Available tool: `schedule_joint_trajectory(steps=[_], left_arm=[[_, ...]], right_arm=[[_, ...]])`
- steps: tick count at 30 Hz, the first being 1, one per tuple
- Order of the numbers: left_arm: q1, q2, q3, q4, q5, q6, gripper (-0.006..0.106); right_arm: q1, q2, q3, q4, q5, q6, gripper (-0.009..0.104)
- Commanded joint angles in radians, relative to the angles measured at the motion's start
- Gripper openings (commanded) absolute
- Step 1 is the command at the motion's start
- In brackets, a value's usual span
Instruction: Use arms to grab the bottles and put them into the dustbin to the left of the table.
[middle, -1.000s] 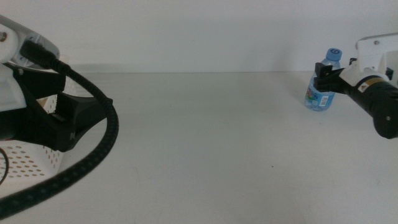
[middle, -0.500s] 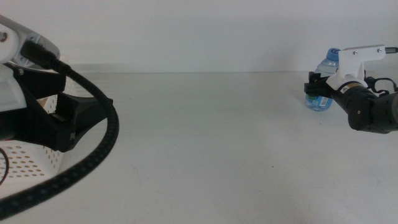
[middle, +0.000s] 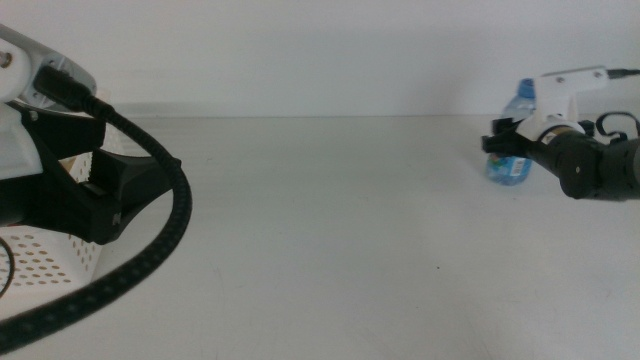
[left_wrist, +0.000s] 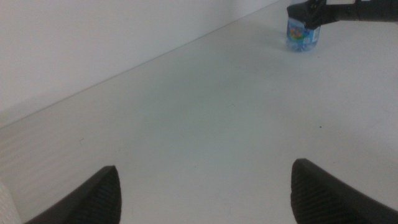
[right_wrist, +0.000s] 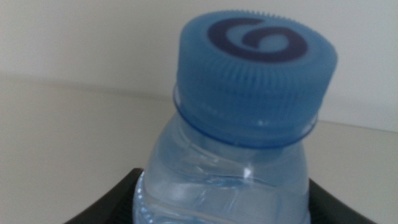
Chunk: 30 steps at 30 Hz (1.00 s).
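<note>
Middle view, water bottle (middle: 510, 150): it stands upright on the white counter (middle: 330, 220), close to the back wall and far from the dustbin.
Middle view, right gripper (middle: 500, 142): it comes from the right side and sits around the middle of the water bottle; its dark jaws are on both sides of the body.
Middle view, dustbin (middle: 50, 262): a white basket with small holes, at the opposite end of the counter from the water bottle, partly hidden behind the left arm.
Middle view, left arm (middle: 75, 190): large and dark, above the dustbin, with a thick black cable (middle: 150, 250) curving down beside it.
Left wrist view, left gripper (left_wrist: 205, 190): its two dark jaws are wide apart with nothing between them, over bare counter.
Left wrist view, water bottle: far away across the counter, near the wall, with the dark right gripper on its upper part.
Right wrist view, water bottle: the blue cap (right_wrist: 255, 68) with a dark swirl is very close; the clear neck sits between the two dark jaws, which touch the body on both sides.
</note>
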<state>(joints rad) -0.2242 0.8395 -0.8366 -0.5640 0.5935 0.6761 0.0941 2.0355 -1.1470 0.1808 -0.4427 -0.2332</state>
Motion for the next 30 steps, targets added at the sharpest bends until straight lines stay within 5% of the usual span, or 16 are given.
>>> schedule_joint_trajectory(steps=[1, 7, 14, 18, 21, 30], left_arm=[[-0.005, -0.008, -0.028, -0.034, -0.057, -0.004, 0.09], [-0.005, -0.008, -0.028, -0.034, -0.057, -0.004, 0.09], [-0.005, -0.008, -0.028, -0.034, -0.057, -0.004, 0.09], [-0.005, -0.008, -0.028, -0.034, -0.057, -0.004, 0.09], [-0.005, -0.008, -0.028, -0.034, -0.057, -0.004, 0.09], [-0.005, -0.008, -0.028, -0.034, -0.057, -0.004, 0.09]], right_arm=[[0.028, -0.124, -0.029, -0.093, -0.022, 0.015, 0.0], [0.131, -0.244, -0.029, -0.299, 0.044, 0.185, 0.0], [0.272, -0.27, -0.029, -0.711, -0.022, 0.546, 0.0], [0.325, -0.244, -0.029, -0.877, -0.127, 0.697, 0.0], [0.346, -0.207, -0.029, -0.921, -0.204, 0.747, 0.0], [0.381, -0.086, -0.029, -0.913, -0.264, 0.736, 0.0]])
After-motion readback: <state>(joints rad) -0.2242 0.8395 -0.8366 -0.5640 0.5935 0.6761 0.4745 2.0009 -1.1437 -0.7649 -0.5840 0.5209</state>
